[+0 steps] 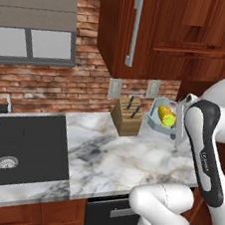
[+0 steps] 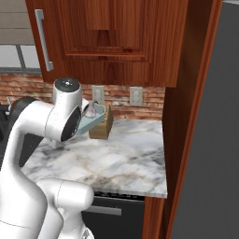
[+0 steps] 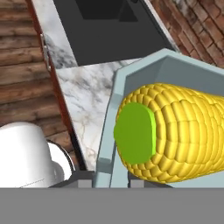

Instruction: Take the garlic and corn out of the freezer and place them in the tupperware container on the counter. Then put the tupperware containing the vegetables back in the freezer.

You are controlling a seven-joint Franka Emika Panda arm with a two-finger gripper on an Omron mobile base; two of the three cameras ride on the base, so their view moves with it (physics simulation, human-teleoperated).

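The pincer is closed on the rim of the tupperware container; in the hand view its dark tips clamp the tray's pale blue wall at 6 o'clock, so the tray hangs from the grip rather than resting flat on the desk. Inside it the corn lies just beyond the clamped edge, its green butt end facing the pincer and its long axis running away toward 3 o'clock. The tray looks tilted, open face turned toward the arm, so the cob may roll toward the lower wall.

In the left base view the tupperware container sits at about 2 o'clock, raised beside the arm's upper link, with the corn showing yellow inside and the knife block just to its 9 o'clock. In the right base view the tupperware container peeks from behind the arm's joint, and there a pale rounded shape I take for the garlic rests in it, in front of the knife block.

Both vegetables appear loaded, so the carry to the freezer is the step in hand. The freezer, the grey mass at 3 o'clock in the right base view, lies well apart from the tray, past the wooden side panel.
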